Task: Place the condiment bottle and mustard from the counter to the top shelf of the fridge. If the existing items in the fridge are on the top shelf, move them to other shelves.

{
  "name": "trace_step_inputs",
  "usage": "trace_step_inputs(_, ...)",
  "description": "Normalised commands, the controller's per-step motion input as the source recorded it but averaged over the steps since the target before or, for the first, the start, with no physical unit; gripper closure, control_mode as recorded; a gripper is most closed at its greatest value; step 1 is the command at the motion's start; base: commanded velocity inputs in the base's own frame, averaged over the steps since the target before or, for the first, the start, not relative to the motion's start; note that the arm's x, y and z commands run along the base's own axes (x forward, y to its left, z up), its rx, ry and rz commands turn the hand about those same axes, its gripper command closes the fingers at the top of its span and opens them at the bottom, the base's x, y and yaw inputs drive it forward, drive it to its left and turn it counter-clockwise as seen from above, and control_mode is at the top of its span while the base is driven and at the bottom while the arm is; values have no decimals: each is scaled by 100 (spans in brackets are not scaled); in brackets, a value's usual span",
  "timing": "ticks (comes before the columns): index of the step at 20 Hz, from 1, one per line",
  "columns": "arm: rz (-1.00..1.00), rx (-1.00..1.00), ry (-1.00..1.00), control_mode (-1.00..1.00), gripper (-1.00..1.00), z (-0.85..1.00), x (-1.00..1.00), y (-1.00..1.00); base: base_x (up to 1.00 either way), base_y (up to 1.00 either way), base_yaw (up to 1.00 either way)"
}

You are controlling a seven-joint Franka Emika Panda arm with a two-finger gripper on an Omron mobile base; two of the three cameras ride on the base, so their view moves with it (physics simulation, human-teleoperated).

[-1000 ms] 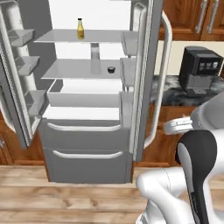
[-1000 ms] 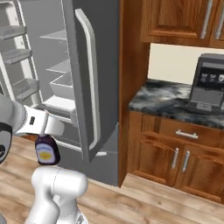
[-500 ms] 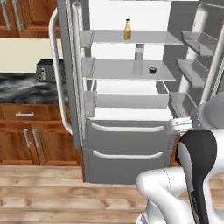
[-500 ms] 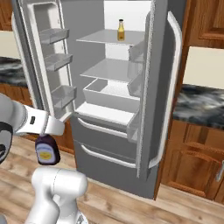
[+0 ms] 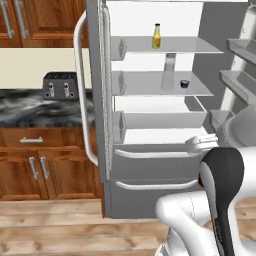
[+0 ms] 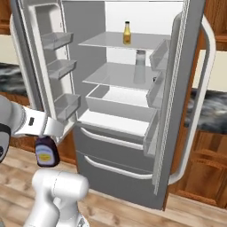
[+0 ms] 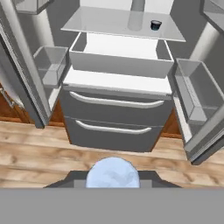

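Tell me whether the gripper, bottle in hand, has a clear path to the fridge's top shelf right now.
Probably yes: both fridge doors stand open and the top shelf is bare beside the yellow bottle. The gripper holds its bottle low, so it must rise.

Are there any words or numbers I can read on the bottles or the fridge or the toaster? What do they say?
None can be read.
Bottle in the gripper: a yellow and white label, too blurred to read.
Yellow bottle on the top shelf: no readable label.
Small dark jar on the middle shelf: too small to tell.
Toaster and fridge: no signs visible.
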Motion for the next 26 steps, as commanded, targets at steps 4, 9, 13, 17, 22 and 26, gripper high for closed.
trace_step_inputs(4, 0, 0, 0, 100, 100, 0, 0, 0, 53, -7, -14)
trace_step_inputs(9, 0, 0, 0, 100, 100, 0, 0, 0, 76, 0, -18)
trace_step_inputs(13, 0, 0, 0, 100, 100, 0, 0, 0, 86, 0, -17)
trace_step_inputs(17, 0, 0, 0, 100, 100, 0, 0, 0, 81, 0, -16)
trace_step_inputs(22, 0, 0, 0, 100, 100, 0, 0, 0, 70, 0, -17)
trace_step_inputs(26, -14, -5, -16, -100, 100, 73, 5, -9, 9, 0, -5)
